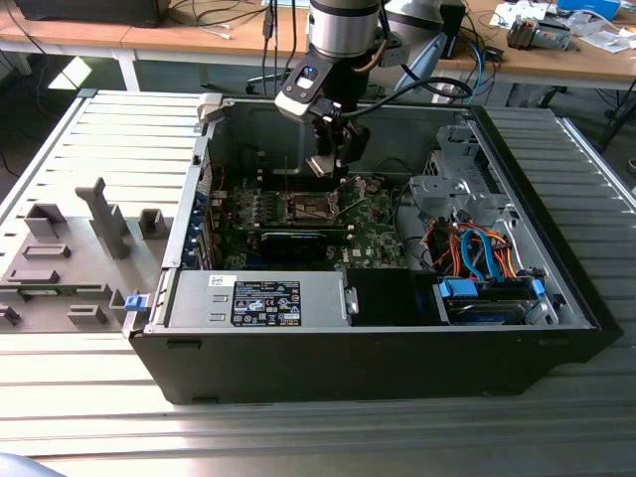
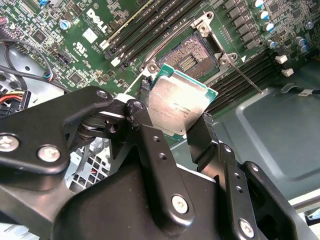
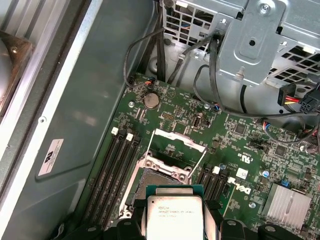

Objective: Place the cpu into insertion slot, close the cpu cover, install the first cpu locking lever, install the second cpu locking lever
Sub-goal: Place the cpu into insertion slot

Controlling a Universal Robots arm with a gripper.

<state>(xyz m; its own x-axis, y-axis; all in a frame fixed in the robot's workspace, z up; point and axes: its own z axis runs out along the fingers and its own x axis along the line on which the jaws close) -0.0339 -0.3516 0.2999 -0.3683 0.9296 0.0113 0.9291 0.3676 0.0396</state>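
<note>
My gripper (image 2: 175,120) is shut on the cpu (image 2: 177,106), a flat square chip with a silvery top and green edge, also seen in the first wrist view as the cpu (image 3: 175,214). The chip hangs just above the insertion slot (image 2: 190,59), a dark contact field in a metal frame, seen again as the insertion slot (image 3: 160,176). The cpu cover (image 3: 176,149) stands tilted up and open behind the socket. A thin locking lever (image 2: 246,79) sticks out beside the socket. In the exterior view my gripper (image 1: 333,159) hovers over the insertion slot (image 1: 308,207) inside the computer case.
Long memory slots (image 3: 116,170) run on both sides of the socket. A metal drive cage (image 3: 260,40) with cables stands beyond the board. The case wall (image 1: 328,353) and power supply (image 1: 258,298) border the board. A grey fixture tray (image 1: 70,258) sits at the exterior view's left.
</note>
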